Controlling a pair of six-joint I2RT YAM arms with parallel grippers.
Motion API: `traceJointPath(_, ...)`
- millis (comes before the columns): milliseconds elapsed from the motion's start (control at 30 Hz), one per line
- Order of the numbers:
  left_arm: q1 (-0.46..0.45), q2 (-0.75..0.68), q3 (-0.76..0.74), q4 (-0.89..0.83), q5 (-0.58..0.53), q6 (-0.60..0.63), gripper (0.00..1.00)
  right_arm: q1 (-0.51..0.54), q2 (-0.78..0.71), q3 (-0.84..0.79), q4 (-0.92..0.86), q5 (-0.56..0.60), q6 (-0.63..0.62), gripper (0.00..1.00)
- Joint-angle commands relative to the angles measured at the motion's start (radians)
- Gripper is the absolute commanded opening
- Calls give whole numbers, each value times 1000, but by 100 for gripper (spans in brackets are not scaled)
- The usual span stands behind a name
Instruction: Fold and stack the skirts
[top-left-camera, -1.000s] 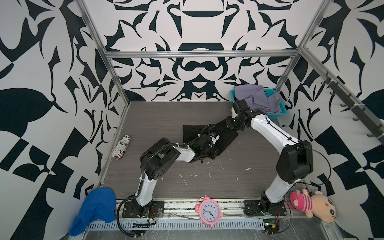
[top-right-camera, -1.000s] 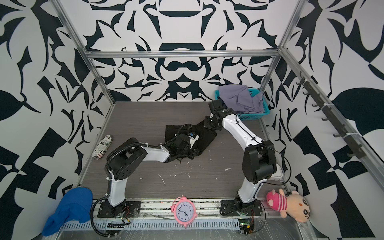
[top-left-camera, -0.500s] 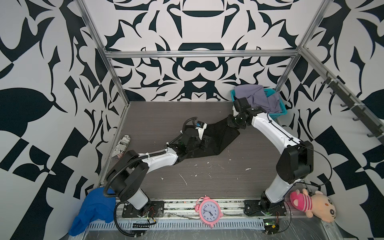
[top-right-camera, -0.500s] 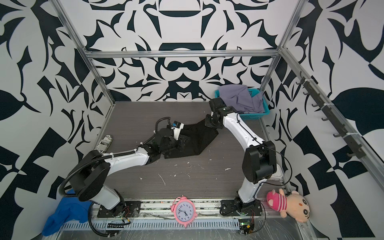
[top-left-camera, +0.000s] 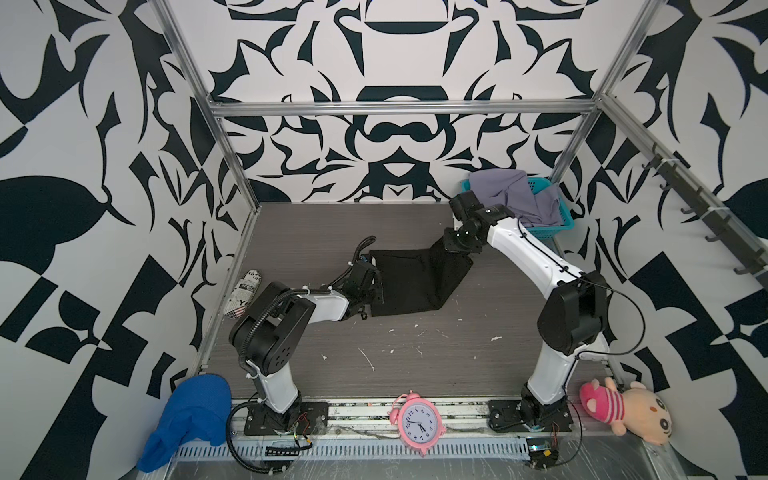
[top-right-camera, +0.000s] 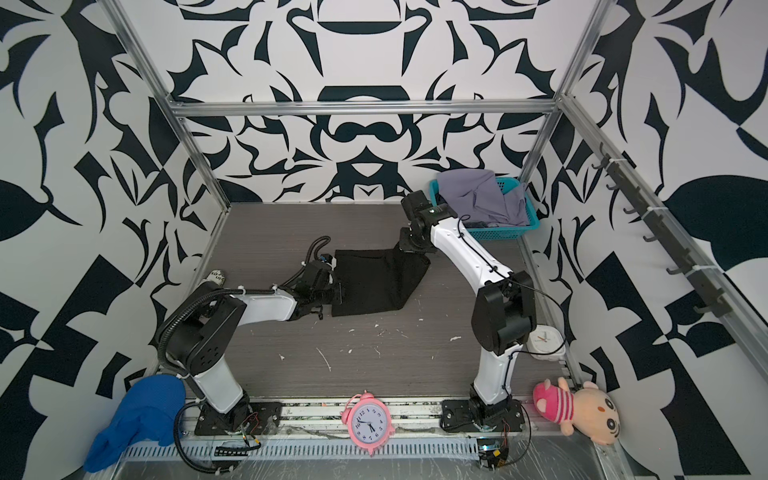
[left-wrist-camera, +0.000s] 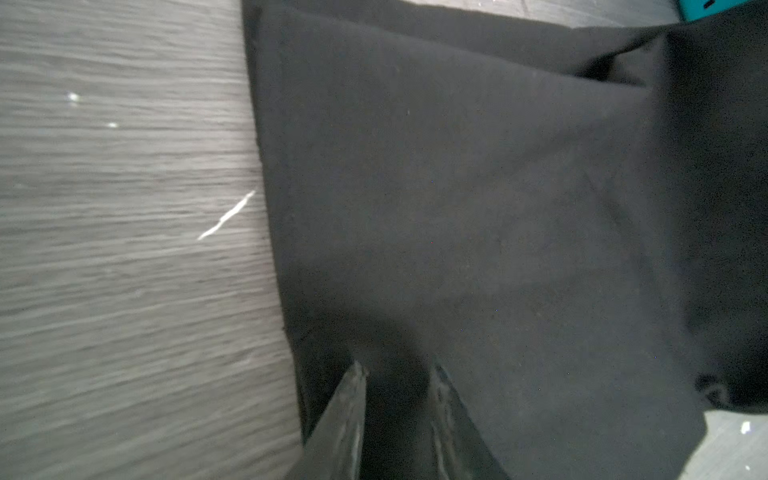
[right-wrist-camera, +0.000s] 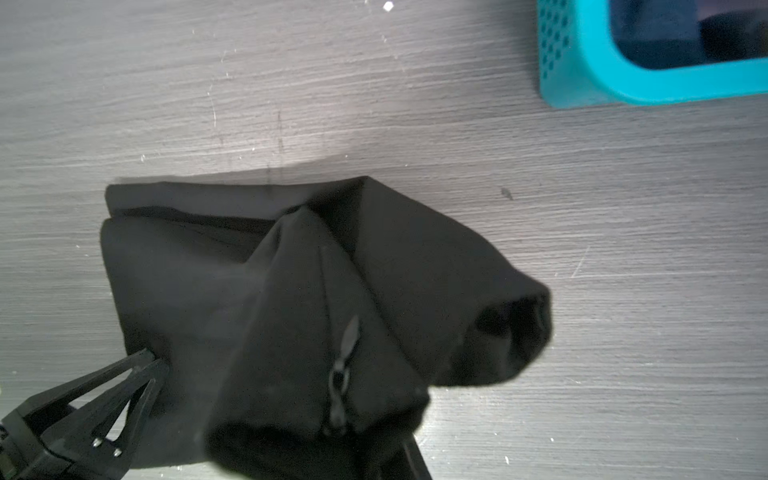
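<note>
The right gripper (top-left-camera: 451, 248) is clamped on a raised corner of the black skirt (top-left-camera: 411, 282), where the cloth bunches round a zip pull (right-wrist-camera: 349, 336). The left gripper (left-wrist-camera: 397, 368) has its fingers slightly apart at the skirt's opposite edge; I cannot tell whether they pinch cloth. The plain, matte skirt lies folded mid-surface (top-left-camera: 316, 232). A lavender-grey skirt (top-left-camera: 507, 193) is draped over the teal basket (top-left-camera: 557, 226) in the back right corner.

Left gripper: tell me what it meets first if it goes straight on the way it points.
The black skirt. In the left wrist view the left gripper sits at its edge, aimed across the cloth, so it would probably push into the fabric at once; its height above it is unclear.
</note>
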Motion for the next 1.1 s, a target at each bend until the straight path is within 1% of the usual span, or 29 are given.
traceJointPath(0,-4,38,3,17,4,-24,28,33,12,84,-34,17,44,0)
traceJointPath(100,-9,51,-10,51,14,-25,27,74,54,124,-23,-13,94,0)
traceJointPath(300,-14,41,-35,97,9,-20,27,151,144,214,-14,-30,199,0)
traceJointPath(467,-14,7,-50,94,-19,-16,27,213,237,364,-90,-12,216,0)
traceJointPath(567,-12,-70,-81,82,-54,-16,28,240,280,436,-132,7,215,0)
traceJointPath(667,-7,-186,-110,28,-111,-11,35,253,304,470,-152,16,213,0)
traceJointPath(700,3,-223,-122,20,-109,-10,38,255,308,472,-154,16,213,0)
traceJointPath(733,19,-253,-133,10,-99,-18,46,257,311,475,-156,16,213,0)
traceJointPath(767,41,-270,-138,-4,-79,-36,50,259,311,476,-156,16,213,0)
traceJointPath(833,102,-267,-138,-29,16,-77,59,260,313,475,-159,21,212,0)
traceJointPath(900,146,-240,-138,-53,67,-132,60,262,312,474,-162,28,210,0)
traceJointPath(967,160,-223,-149,-70,66,-191,62,264,311,474,-163,33,205,0)
traceJointPath(1033,160,-218,-168,-68,60,-238,73,264,310,474,-165,39,199,0)
traceJointPath(1067,160,-214,-178,-57,62,-252,75,264,307,473,-165,40,196,0)
